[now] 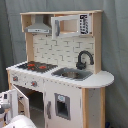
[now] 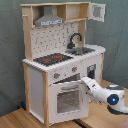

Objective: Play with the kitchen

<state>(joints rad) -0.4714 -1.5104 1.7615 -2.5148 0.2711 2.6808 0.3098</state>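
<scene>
The kitchen (image 2: 60, 55) stands on a wooden floor (image 2: 20, 119) in front of a grey curtain (image 2: 10, 50). In the second exterior view the white arm (image 2: 112, 95) reaches in from the second exterior view's right, and its gripper (image 2: 86, 81) sits at the upper right corner of the windowed oven door (image 2: 66, 98) — whether it is wide, narrow or holding the door I cannot tell. Just above the gripper are 2 knobs (image 2: 74, 69) on the front panel; higher up lies the black hob (image 2: 52, 59) with its red rings, and beside that the sink (image 2: 85, 50) with the black faucet (image 2: 75, 39). The grey hood (image 2: 49, 20) hangs well above the gripper. In the first exterior view the oven door (image 1: 21, 102) stands swung out from the kitchen (image 1: 65, 65), and the gripper itself is not clearly seen there.
</scene>
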